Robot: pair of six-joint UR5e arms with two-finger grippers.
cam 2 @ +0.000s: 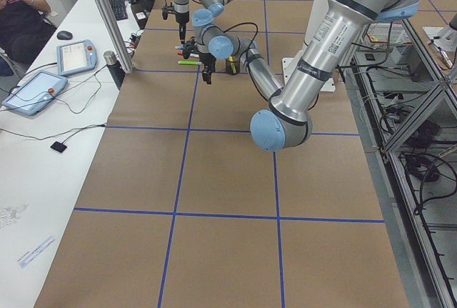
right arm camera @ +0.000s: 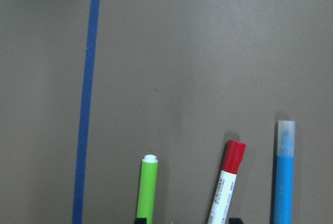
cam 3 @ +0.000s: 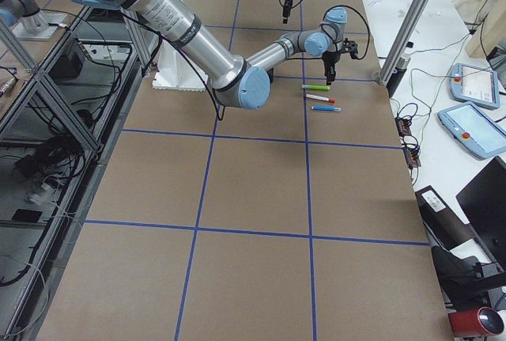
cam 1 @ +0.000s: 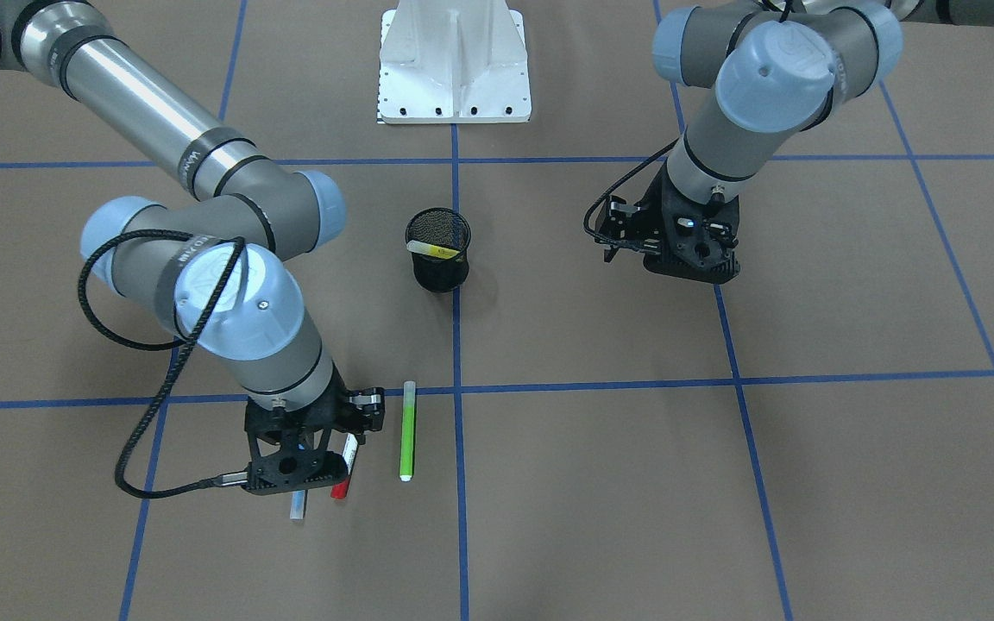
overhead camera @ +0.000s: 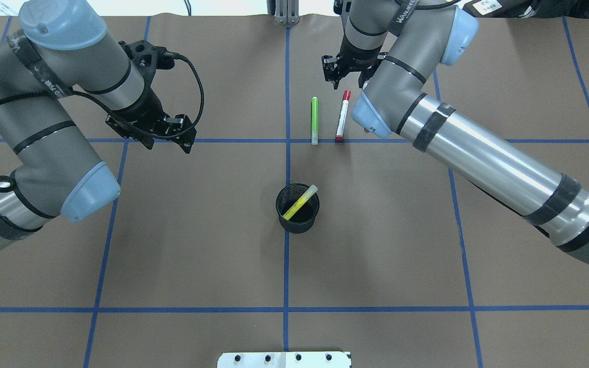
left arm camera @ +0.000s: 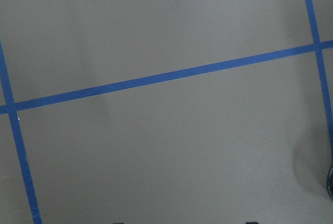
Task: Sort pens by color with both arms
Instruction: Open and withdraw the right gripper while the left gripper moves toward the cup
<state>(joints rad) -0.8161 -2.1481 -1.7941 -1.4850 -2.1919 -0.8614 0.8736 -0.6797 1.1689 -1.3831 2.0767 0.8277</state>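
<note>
Brown paper covers the whole table, matte and slightly creased, cut into squares by blue tape. That flat, dull surface suits me: it gives no glare, and the pens show up sharply against it.

At the centre stands the black mesh cup, a round open-weave wire cup I can half see through. The yellow pen is already in it, leaning on the rim because it is longer than the cup is deep.

The other three lie on the far side of the table, roughly parallel with clear gaps between them. From the centre line outward they are the green pen, the red-capped pen and the blue pen. I judge the gaps leave room for a finger on either side of one barrel. All are slim, smooth plastic cylinders. The green one is matte with a pale end, the red-capped one has a white printed barrel, and the blue one has a frosted, translucent cap.

The right gripper hangs over that row with its fingers spread and holding nothing. Its wrist camera puts the red-capped pen roughly between the tips — my guess is that this one is lined up for the pick.

The left gripper hovers over bare paper well away from the pens, fingers also apart and empty — likely kept out of the way.
</note>
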